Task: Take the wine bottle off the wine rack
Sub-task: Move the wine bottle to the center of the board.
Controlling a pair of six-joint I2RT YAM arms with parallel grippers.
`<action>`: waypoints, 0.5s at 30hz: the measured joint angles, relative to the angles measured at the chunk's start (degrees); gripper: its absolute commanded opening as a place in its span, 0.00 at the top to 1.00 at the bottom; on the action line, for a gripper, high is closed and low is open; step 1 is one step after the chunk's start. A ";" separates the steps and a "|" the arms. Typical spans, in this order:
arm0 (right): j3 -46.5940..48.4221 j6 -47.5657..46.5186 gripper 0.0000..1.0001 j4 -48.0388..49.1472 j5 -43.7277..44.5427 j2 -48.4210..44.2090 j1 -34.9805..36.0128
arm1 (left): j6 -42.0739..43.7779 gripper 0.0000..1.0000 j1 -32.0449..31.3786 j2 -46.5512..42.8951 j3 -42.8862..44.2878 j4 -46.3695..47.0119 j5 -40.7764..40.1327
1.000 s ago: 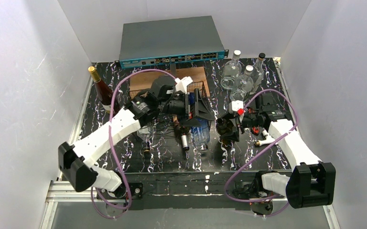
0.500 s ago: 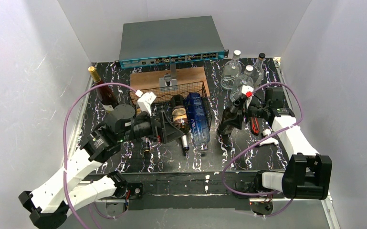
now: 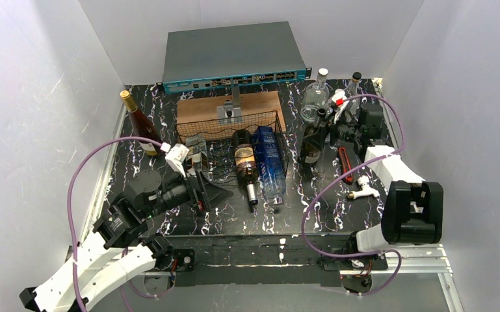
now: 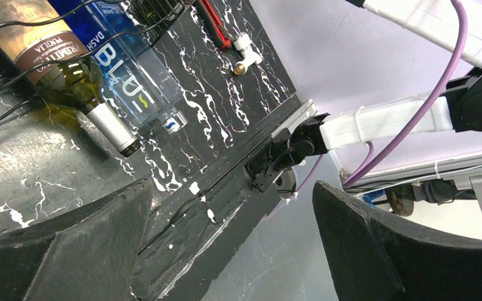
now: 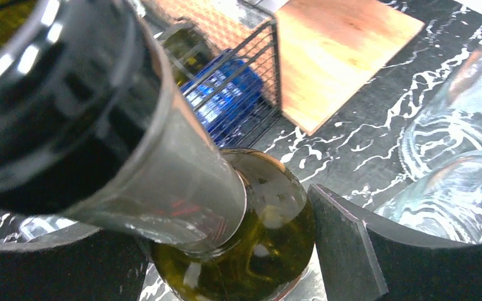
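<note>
The right wrist view shows the right gripper (image 5: 225, 251) with its fingers parted around the neck of the dark green glass wine bottle (image 5: 244, 244). From above, that bottle (image 3: 311, 140) stands upright just right of the low black wire-mesh wine rack (image 3: 231, 140), off it. The left gripper (image 4: 232, 244) gapes wide and empty, near the rack's front-left corner. A labelled green bottle (image 3: 244, 159) and a ribbed blue one (image 3: 270, 156) lie in the rack's wavy cradles.

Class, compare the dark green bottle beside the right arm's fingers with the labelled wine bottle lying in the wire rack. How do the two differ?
The dark green bottle stands upright on the table; the labelled wine bottle lies on its side. The green one is outside the wine rack, right of it; the labelled one rests in a cradle, neck toward the arms. Both are dark glass.
</note>
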 measured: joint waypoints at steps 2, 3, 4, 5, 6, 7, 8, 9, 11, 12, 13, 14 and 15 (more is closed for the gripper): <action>0.61 3.69 0.44 3.39 1.92 1.84 0.09 | -0.70 0.02 0.00 -1.73 -1.84 0.94 -0.39; 0.96 5.60 0.44 5.18 3.21 2.78 0.46 | -1.18 0.02 0.00 -2.69 -2.97 1.42 -0.68; 1.14 6.45 0.44 6.05 4.00 3.26 0.66 | -1.66 0.02 0.00 -3.63 -4.17 1.64 -0.96; 1.25 7.37 0.44 7.19 5.18 3.65 0.98 | -1.97 0.02 0.00 -4.37 -5.07 1.81 -1.18; 1.38 8.41 0.43 8.48 6.71 4.11 1.60 | -2.64 0.02 0.00 -5.42 -6.25 2.05 -1.51; 1.51 9.40 0.43 9.55 8.09 4.55 2.34 | -2.97 0.02 0.00 -6.08 -6.84 2.03 -1.68; 1.57 10.12 0.43 10.43 9.05 4.92 2.89 | -3.28 0.02 0.00 -6.64 -7.26 2.19 -1.88; 1.81 11.08 0.43 11.43 10.12 5.44 3.56 | -3.74 0.02 0.00 -7.23 -7.56 2.21 -2.14; 2.67 12.57 0.42 13.11 11.93 6.82 4.61 | -4.44 0.02 0.00 -8.87 -8.26 2.47 -2.73; 3.13 12.98 0.41 13.66 12.61 7.50 5.05 | -4.79 0.02 0.00 -9.84 -8.63 2.45 -3.08; 3.72 13.53 0.40 14.21 13.42 8.20 5.44 | -5.09 0.02 0.00 -10.49 -8.94 2.51 -3.26; 4.15 13.92 0.38 14.58 14.25 8.76 5.77 | -5.31 0.02 0.00 -11.21 -9.29 2.54 -3.52; 4.57 14.12 0.35 14.75 14.86 9.20 5.97 | -5.51 0.02 0.00 -11.61 -9.55 2.45 -3.72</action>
